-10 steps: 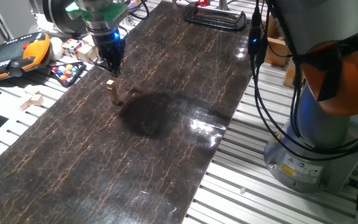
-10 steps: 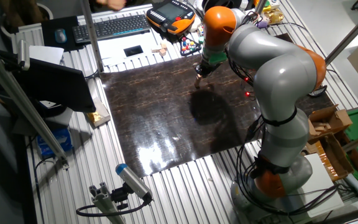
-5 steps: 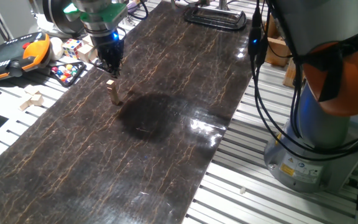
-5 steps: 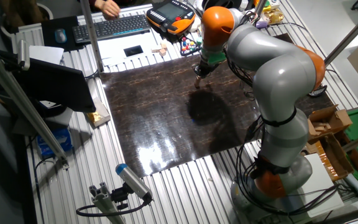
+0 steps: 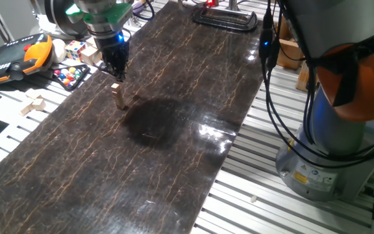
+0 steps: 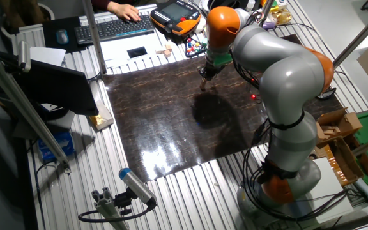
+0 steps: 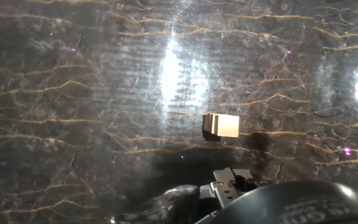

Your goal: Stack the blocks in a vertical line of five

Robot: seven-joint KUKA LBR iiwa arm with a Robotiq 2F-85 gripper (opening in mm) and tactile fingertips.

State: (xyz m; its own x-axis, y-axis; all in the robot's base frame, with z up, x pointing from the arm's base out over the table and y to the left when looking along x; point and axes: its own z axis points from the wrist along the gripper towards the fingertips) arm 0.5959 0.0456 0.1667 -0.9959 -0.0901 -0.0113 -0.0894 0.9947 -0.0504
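Note:
A thin upright stack of the blocks (image 5: 117, 95) stands on the dark marbled mat (image 5: 174, 136), near its far left side. My gripper (image 5: 118, 71) hangs just above the stack's top and slightly behind it, apart from it. The other fixed view shows the stack (image 6: 202, 84) as a small tan sliver under the gripper (image 6: 206, 74). In the hand view I look down on the top block (image 7: 221, 126), with nothing gripped around it. Dark gripper parts fill the bottom edge. The fingertips are too small and dark to show their gap.
Left of the mat lie a multicoloured puzzle cube (image 5: 75, 48), an orange teach pendant (image 5: 15, 57), a tray of coloured balls (image 5: 70, 75) and larger pale wooden blocks (image 5: 34, 104). A black tray (image 5: 226, 16) sits at the far end. A person's hand rests on a keyboard (image 6: 117, 27).
The arm and the stack have not moved. In the other fixed view a person's hand has moved along the keyboard toward the right.

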